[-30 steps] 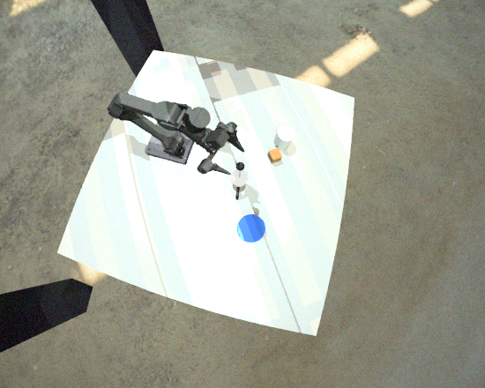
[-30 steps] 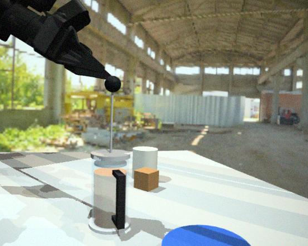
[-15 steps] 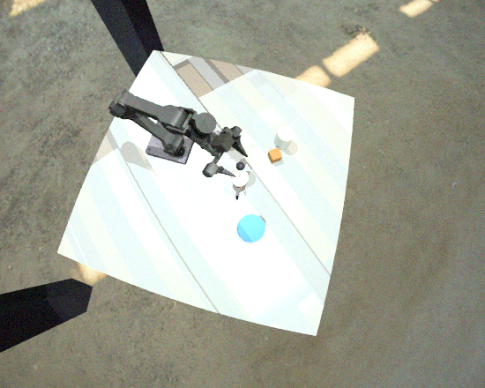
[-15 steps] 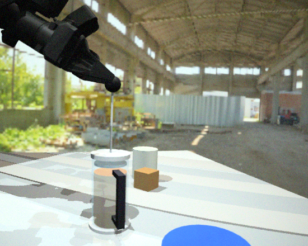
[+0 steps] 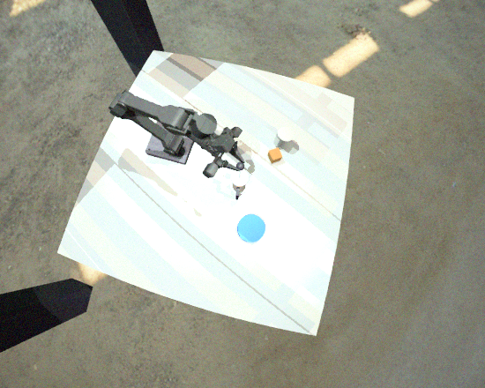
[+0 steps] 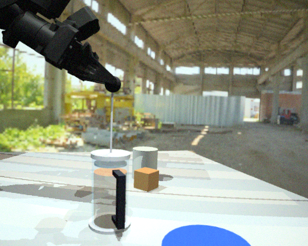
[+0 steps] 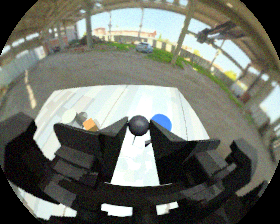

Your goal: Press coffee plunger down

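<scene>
The coffee press [image 6: 102, 193] [image 5: 240, 182] is a clear glass cylinder with a black handle and a white lid; it stands upright on the table. Its thin plunger rod [image 6: 111, 123] stands far out above the lid, with a black ball knob [image 6: 113, 84] [image 7: 139, 124] on top. My gripper [image 6: 111, 83] [image 7: 139, 120] [image 5: 241, 167] reaches in from the upper left, and its fingertips are shut on the knob from both sides. An orange layer shows inside the glass, near the top.
An orange cube [image 6: 146, 179] [image 5: 274, 155] [image 7: 90, 124] and a white cylinder [image 6: 144, 159] [image 5: 286, 137] stand just behind and to the right of the press. A blue disc [image 6: 205, 236] [image 5: 250, 227] [image 7: 161, 121] lies flat in front. The arm's base [image 5: 169, 150] is behind on the left.
</scene>
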`<act>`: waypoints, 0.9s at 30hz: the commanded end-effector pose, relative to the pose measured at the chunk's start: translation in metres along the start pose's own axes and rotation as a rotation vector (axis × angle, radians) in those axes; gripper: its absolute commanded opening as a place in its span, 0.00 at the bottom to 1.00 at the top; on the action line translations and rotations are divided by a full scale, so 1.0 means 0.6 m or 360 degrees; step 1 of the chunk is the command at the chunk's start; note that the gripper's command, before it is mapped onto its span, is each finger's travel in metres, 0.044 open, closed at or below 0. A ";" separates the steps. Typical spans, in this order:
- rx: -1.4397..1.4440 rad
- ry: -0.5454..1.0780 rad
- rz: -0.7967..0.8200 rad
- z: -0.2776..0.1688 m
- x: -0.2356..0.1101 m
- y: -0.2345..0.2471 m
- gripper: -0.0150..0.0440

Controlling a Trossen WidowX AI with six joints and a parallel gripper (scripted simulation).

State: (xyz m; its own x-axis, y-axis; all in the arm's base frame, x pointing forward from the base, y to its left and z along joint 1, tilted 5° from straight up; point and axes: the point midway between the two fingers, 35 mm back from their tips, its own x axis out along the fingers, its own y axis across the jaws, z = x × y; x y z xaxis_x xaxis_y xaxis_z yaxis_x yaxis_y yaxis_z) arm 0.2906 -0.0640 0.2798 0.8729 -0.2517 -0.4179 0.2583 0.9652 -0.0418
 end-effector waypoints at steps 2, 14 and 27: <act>-0.0005 0.0003 0.0001 -0.001 0.001 0.000 0.46; -0.0005 0.0002 0.0001 -0.020 0.018 0.001 0.46; -0.0006 0.0002 0.0001 -0.048 0.041 0.001 0.46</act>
State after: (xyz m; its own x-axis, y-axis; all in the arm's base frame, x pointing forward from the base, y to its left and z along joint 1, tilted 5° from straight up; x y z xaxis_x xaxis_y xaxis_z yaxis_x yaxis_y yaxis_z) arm 0.2999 -0.0672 0.2695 0.8957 -0.2568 -0.3630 0.2610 0.9646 -0.0383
